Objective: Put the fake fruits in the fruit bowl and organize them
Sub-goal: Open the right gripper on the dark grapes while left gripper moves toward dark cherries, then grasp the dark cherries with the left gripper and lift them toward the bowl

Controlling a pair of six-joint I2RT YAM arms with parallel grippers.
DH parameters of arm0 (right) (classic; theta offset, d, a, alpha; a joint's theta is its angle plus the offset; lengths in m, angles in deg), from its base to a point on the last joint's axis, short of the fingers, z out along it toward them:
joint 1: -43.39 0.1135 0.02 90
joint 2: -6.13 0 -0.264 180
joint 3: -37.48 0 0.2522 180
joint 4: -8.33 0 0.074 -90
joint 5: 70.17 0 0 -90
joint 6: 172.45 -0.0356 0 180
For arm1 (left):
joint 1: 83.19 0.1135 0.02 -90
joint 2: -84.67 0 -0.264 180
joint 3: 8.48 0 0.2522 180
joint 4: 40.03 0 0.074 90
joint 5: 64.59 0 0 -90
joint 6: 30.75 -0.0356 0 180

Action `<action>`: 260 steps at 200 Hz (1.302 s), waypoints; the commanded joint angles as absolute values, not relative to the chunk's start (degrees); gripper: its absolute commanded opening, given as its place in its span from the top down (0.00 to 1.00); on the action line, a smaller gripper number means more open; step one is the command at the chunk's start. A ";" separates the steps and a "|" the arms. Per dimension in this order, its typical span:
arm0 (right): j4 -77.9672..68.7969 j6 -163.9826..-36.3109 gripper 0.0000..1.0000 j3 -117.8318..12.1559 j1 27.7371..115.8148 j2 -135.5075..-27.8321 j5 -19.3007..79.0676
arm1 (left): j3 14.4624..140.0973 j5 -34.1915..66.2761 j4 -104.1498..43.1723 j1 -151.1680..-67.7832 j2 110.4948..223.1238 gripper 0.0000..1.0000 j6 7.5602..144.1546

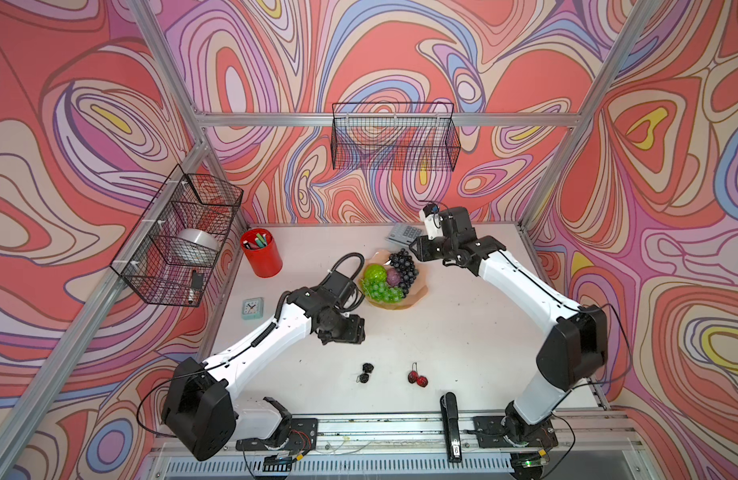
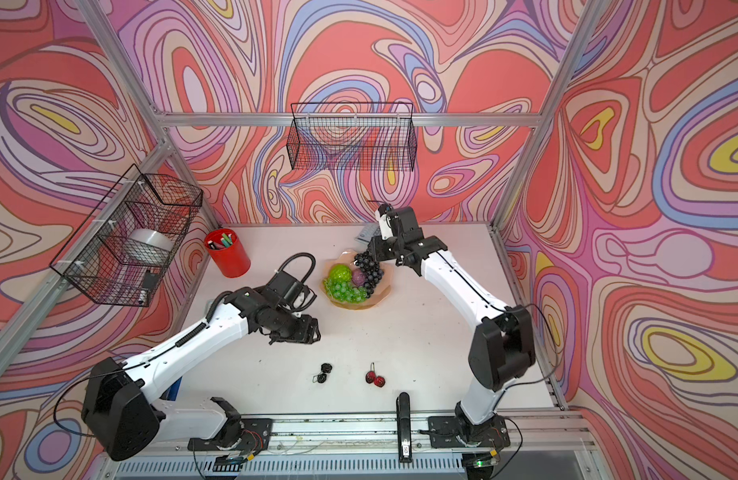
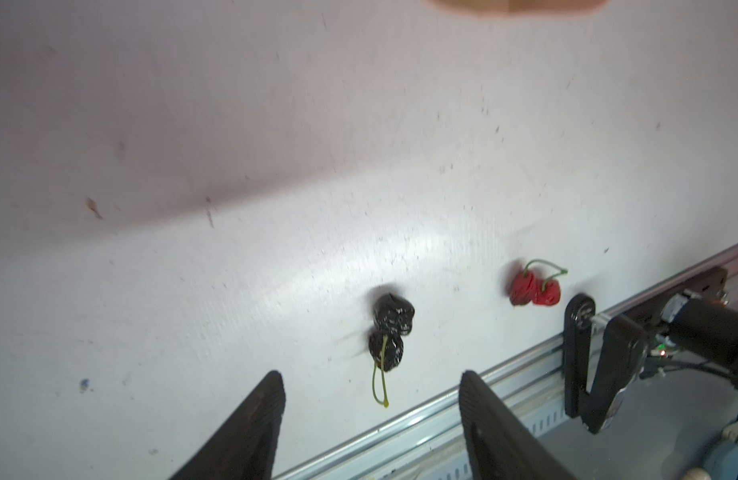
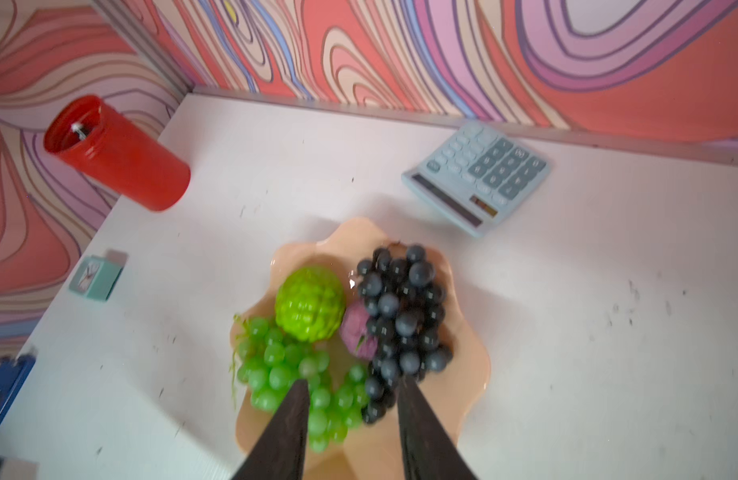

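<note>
— Four fruits lie in the fruit bowl [image 1: 419, 293], toward the back of the white table [image 1: 462, 332]. Does the right wrist view add anything?

— Yes. It shows the bowl's scalloped rim close up. It also shows the right gripper [image 4: 352, 381] hanging over the bowl, fingers parted with nothing between them. One tip is just beside the dark purple grape bunch [image 4: 400, 316]. The whole calculator [image 4: 479, 174] is in that view too, while in both top views the right arm half hides it.

— And the rest of the bowl?

— In a top view the green grape bunch [image 1: 379, 291] curls along the front-left side. The bumpy lime-green ball [image 1: 374, 273] sits behind it. The bumpy purple ball [image 1: 393, 277] is wedged between that ball and the dark grapes, largely covered.

— What's outside the bowl?

— Both cherry pairs, on bare table near the front edge, well apart from the bowl. The left wrist view shows them best. The red cherry pair [image 3: 535, 289] lies off to one side, and the black cherry pair [image 3: 390, 332] has a looped green stem. The black pair lines up with the gap of the left gripper [image 3: 369, 376], whose fingers are spread wide and empty.
</note>
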State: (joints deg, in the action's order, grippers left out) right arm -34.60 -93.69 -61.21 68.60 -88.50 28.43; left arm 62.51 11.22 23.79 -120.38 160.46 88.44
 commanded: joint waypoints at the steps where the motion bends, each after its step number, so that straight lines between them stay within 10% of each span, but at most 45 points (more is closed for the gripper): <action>1: -34.18 -96.91 0.59 -53.51 70.70 -85.88 26.54 | 58.85 11.25 26.63 -124.82 157.97 0.26 94.56; 98: -32.37 -98.88 0.54 -46.83 72.07 -84.18 27.72 | 49.83 5.17 15.48 -127.97 161.89 0.39 98.53; 260: -31.98 -98.61 0.55 -46.95 72.46 -85.45 28.30 | 48.21 9.44 13.29 -128.10 166.02 0.90 100.61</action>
